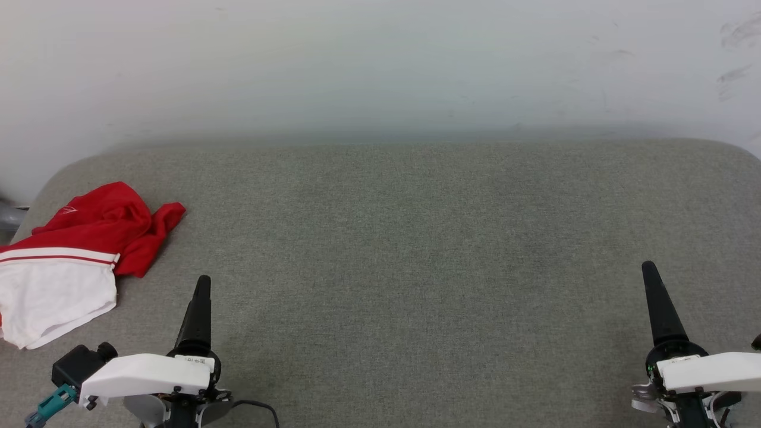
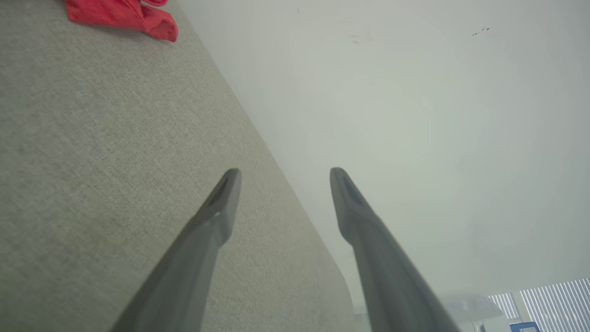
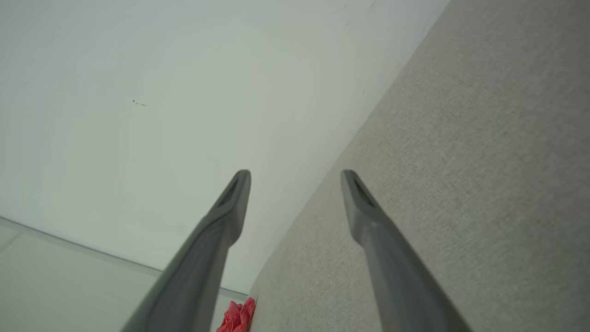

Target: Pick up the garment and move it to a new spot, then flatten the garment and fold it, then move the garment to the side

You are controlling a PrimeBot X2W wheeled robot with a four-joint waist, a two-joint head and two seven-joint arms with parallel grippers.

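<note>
The garment (image 1: pixel 89 238) lies crumpled at the far left of the grey padded surface (image 1: pixel 404 249), red cloth bunched on top and a white part with a red-white striped band spread toward the near edge. A red corner of the garment (image 2: pixel 122 14) shows at the top left of the left wrist view, and a red scrap of the garment (image 3: pixel 237 317) at the bottom of the right wrist view. My left gripper (image 1: pixel 202 284) hovers just right of the garment, apart from it. My right gripper (image 1: pixel 649 268) hovers far off at the right. In the wrist views the left gripper (image 2: pixel 284 171) and right gripper (image 3: pixel 295 173) stand open and empty.
A pale wall (image 1: pixel 380 65) rises straight behind the surface's far edge. The surface has rounded far corners, and its left edge runs close by the garment. A grey object (image 1: pixel 7 217) pokes in past that edge. Window blinds (image 2: pixel 548 299) show low in the left wrist view.
</note>
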